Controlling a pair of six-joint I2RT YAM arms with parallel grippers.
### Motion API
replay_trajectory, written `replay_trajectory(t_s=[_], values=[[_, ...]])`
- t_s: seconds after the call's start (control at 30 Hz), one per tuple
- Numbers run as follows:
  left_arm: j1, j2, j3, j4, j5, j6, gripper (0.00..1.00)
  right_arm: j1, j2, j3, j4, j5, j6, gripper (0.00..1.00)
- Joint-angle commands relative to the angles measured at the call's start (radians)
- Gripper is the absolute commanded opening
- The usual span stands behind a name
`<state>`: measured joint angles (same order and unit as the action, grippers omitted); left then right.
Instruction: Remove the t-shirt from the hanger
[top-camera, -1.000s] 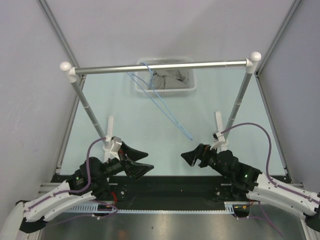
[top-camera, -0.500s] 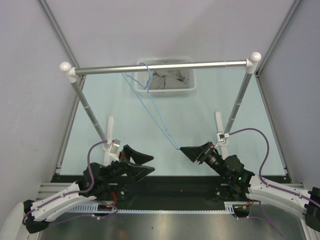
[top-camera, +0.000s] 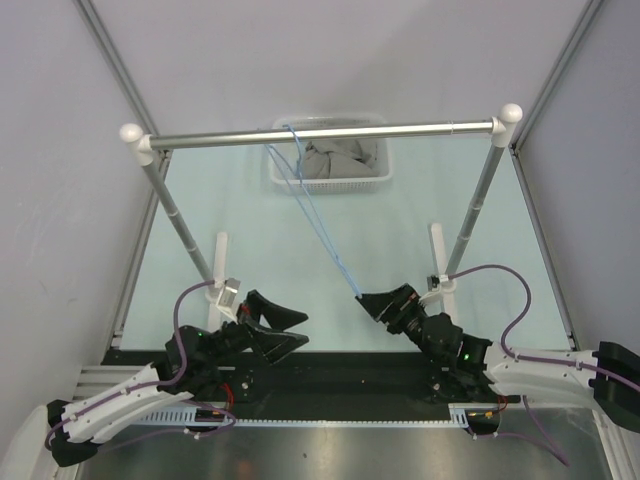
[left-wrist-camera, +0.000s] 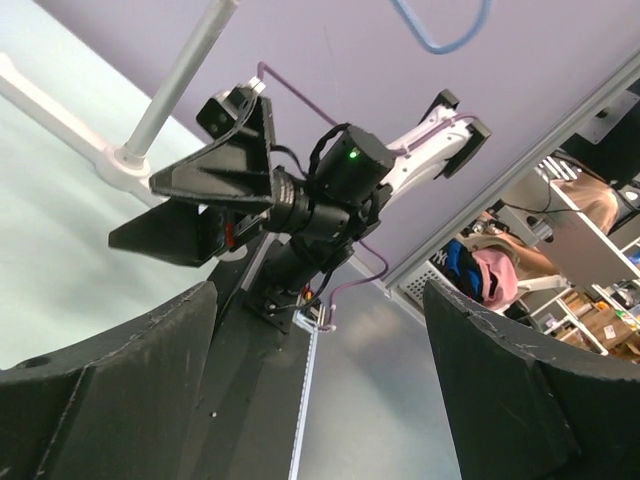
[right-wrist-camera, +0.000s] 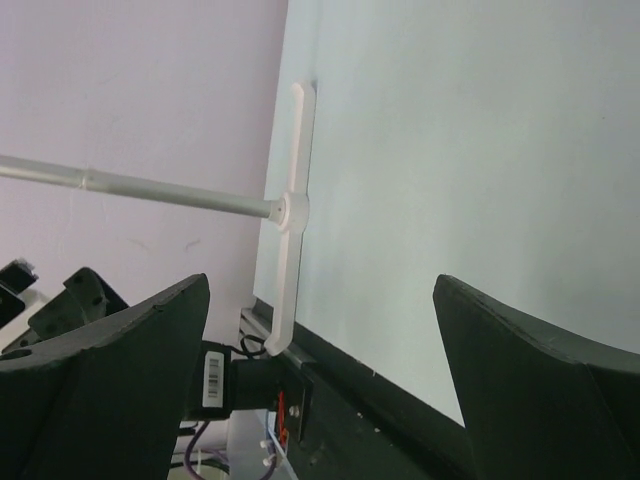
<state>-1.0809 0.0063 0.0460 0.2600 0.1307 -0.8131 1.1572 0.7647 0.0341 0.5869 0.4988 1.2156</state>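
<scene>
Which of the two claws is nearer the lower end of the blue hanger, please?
The right claw: its tip almost meets the lower end of the hanger, while the left claw sits well aside.

Hanger (top-camera: 326, 240) now nearer right tool (top-camera: 372, 302)

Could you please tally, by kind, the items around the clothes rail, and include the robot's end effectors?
t-shirt: 1, grey, in the basket
hanger: 1, light blue, hooked on the rail
basket: 1, white
rail: 1, silver
end effectors: 2, the left end effector and the right end effector, both open
Total: 6
</scene>
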Motion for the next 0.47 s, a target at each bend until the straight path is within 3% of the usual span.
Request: replay_trajectory(t_s=[0.0, 0.43], values=[[-0.005, -0.124, -0.221, -0.053, -0.006, -0.014, 0.89, 0.009, 0.004, -0.151, 0.030, 0.104, 0.038, 1.00], [-0.005, -0.140, -0.218, -0.102, 0.007, -0.035, 0.89, 0.012, 0.001, -0.152, 0.043, 0.073, 0.048, 1.00]])
